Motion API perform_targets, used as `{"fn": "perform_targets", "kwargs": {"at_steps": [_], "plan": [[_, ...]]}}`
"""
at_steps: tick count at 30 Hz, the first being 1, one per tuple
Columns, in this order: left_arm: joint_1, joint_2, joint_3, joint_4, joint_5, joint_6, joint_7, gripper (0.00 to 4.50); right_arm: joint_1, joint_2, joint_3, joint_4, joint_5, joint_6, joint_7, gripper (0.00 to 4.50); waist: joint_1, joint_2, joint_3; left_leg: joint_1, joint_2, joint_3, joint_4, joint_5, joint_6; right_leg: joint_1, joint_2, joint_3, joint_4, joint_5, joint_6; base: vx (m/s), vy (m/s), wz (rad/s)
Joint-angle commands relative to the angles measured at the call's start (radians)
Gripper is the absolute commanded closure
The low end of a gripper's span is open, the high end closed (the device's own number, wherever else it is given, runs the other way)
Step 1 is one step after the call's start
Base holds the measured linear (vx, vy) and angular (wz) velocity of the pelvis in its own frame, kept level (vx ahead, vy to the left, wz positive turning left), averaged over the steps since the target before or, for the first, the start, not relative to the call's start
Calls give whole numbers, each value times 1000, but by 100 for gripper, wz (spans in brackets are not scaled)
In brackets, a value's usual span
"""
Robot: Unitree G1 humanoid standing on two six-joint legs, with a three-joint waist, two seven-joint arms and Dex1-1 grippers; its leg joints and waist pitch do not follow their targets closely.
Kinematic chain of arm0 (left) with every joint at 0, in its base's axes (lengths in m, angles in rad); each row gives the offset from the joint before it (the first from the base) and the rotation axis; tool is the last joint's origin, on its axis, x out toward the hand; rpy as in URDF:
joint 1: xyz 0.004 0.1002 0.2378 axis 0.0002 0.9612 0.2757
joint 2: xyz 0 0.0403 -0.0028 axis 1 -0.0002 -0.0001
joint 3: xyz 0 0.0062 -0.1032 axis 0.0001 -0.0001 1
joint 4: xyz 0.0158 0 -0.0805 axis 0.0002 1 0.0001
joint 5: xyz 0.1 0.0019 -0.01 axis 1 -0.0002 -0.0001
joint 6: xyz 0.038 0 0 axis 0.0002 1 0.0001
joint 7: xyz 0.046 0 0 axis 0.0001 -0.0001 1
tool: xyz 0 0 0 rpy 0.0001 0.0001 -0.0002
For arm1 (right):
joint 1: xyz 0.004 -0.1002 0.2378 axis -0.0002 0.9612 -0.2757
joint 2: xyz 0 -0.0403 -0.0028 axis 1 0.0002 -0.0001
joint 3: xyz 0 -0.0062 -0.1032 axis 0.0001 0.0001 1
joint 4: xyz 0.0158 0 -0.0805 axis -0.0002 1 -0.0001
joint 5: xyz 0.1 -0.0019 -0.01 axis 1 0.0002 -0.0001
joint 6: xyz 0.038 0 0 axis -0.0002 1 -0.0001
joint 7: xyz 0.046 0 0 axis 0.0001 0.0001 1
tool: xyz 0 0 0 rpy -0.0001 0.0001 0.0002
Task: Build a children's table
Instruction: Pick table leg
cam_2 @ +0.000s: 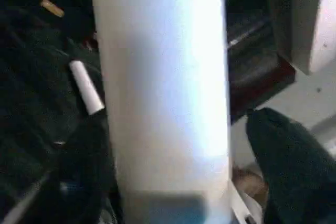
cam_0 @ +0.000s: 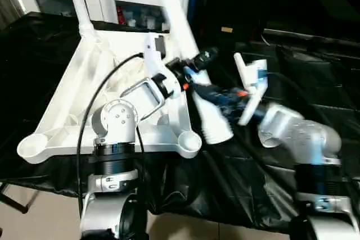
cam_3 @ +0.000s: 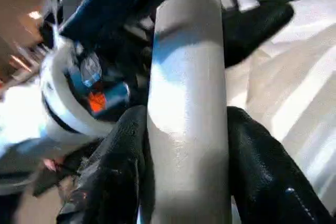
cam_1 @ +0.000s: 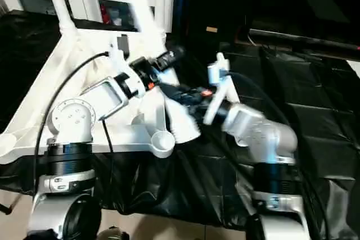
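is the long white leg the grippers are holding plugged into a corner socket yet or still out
Out. The long white tubular leg is tilted, its flared end beside the round corner socket, which shows empty. The right gripper clamps it.

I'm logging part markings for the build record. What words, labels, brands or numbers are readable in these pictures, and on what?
None can be read.
The table leg and the table top bear no visible print.
A small tan tag on the dark background: too small to read.
Red items behind the cabinet's glass: too blurred to read.
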State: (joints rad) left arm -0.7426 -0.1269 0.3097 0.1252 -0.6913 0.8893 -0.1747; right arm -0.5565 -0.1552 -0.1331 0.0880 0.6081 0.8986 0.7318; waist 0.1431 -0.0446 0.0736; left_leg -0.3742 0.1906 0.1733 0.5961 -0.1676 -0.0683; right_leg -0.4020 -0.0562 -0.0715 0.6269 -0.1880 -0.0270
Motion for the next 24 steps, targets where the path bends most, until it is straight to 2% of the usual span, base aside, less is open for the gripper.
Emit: {"fn": "perform_targets", "kwargs": {"at_steps": [1,8,12,14,20,21,24], "plan": [[-25,-13,-6,-18,-2,-3,24,71,-18,4,17,-36,-6,-12,-10,268,1,0,-81,11,36,-15,-63,-141,-10,58,-87,51,-91,-241,-97,0,0,0],[-21,-18,2,-36,7,-28,47,136,-30,18,30,-30,-16,-28,-41,268,0,-2,-80,11,37,-14,-65,-141,-10,57,-86,52,-91,-226,-96,0,0,0],[-17,-9,0,-46,-11,-32,47,166,-32,12,32,-25,-20,-34,-48,268,-1,-6,-80,11,36,-13,-64,-136,-10,57,-87,53,-91,-222,-92,0,0,0],[-16,-9,-1,-47,-12,-34,51,170,-32,12,32,-26,-20,-34,-49,268,0,-4,-80,11,37,-14,-65,-137,-11,57,-87,52,-90,-226,-90,0,0,0],[-10,-1,-18,-58,-21,-46,21,217,-31,3,41,-27,-22,-44,-51,268,-1,-7,-80,10,36,-14,-65,-132,-11,57,-87,52,-91,-232,-83,0,0,0],[-8,6,-29,-65,-17,-54,3,238,-30,-1,50,-30,-28,-55,-50,268,-1,-9,-80,10,36,-14,-65,-130,-11,57,-88,52,-91,-230,-83,0,0,0],[-8,20,-45,-71,-12,-60,-14,256,-34,-2,54,-32,-26,-55,-47,268,-1,-8,-80,11,37,-14,-65,-132,-14,56,-87,53,-90,-226,-84,0,0,0]]}}
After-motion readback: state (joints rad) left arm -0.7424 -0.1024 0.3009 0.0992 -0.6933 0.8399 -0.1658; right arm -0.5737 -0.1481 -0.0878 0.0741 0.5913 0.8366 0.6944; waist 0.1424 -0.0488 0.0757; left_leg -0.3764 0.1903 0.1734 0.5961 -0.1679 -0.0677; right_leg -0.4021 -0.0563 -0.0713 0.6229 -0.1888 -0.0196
